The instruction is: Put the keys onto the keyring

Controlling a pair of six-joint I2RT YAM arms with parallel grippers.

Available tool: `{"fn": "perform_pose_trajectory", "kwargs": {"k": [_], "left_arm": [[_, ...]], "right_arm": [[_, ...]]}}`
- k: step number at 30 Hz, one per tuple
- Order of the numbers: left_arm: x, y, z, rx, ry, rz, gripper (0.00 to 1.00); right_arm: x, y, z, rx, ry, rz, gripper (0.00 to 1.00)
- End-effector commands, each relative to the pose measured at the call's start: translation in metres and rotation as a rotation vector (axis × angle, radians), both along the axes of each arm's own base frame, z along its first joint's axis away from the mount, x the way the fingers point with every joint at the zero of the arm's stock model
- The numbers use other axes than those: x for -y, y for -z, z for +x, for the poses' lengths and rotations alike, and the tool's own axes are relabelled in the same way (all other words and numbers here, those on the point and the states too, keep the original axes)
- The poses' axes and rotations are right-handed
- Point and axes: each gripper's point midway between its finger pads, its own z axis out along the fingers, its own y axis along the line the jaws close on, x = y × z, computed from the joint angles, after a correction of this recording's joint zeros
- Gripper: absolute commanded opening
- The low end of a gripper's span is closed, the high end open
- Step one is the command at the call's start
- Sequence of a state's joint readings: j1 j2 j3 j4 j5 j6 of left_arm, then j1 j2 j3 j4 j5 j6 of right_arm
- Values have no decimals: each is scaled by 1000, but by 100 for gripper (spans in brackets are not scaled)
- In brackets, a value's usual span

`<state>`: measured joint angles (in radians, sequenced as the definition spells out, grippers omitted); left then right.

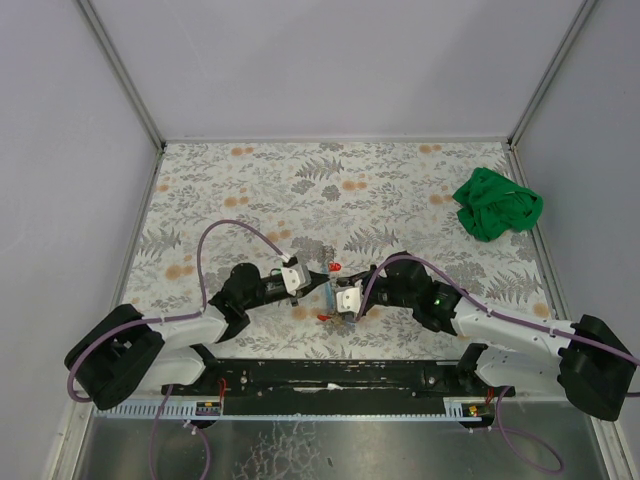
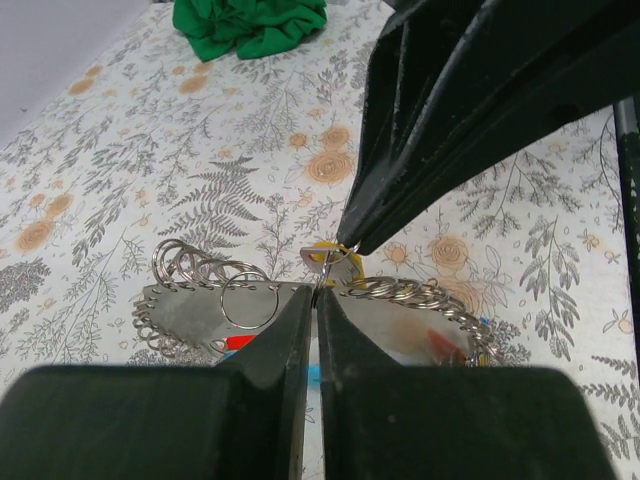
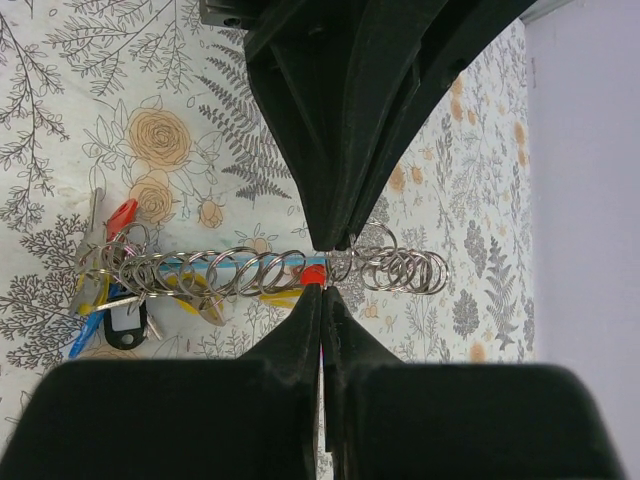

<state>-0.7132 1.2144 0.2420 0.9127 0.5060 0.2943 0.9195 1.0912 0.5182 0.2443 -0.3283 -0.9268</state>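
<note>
A row of steel keyrings (image 3: 250, 270) hangs on a small rack (image 1: 332, 295) between my two grippers. My left gripper (image 2: 316, 290) is shut, pinching a thin keyring at its tips. My right gripper (image 3: 322, 285) is shut too. In the left wrist view its black fingertips (image 2: 352, 238) sit on a small metal key with a yellow cap (image 2: 338, 260). The two grippers' tips meet almost nose to nose over the rack (image 1: 335, 290). A red bit (image 3: 313, 272) shows at the right gripper's tips. The green key is not in view.
A bunch of keys and tags in red, yellow, blue and black (image 3: 115, 295) hangs at the rack's near end. A crumpled green cloth (image 1: 496, 205) lies at the far right of the floral table cover. Purple cables loop beside both arms.
</note>
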Motion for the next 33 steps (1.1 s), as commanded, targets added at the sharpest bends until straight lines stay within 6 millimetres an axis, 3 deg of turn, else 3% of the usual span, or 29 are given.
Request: {"fn": "perform_pose_trajectory", "kwargs": {"k": [1, 13, 19, 24, 33], "left_arm": [[-3, -47, 13, 75, -83, -186, 0], [-8, -71, 10, 22, -104, -380, 0], [-10, -69, 7, -6, -103, -412, 0], [-13, -60, 5, -23, -113, -401, 0], [-16, -47, 3, -53, -128, -364, 21]], "right_arm": [[-6, -1, -3, 28, -24, 5, 0], [-19, 5, -5, 5, -59, 30, 0], [-19, 7, -2, 7, -41, 36, 0], [-14, -5, 4, 53, -8, 42, 0], [-8, -17, 9, 105, 2, 7, 0]]}}
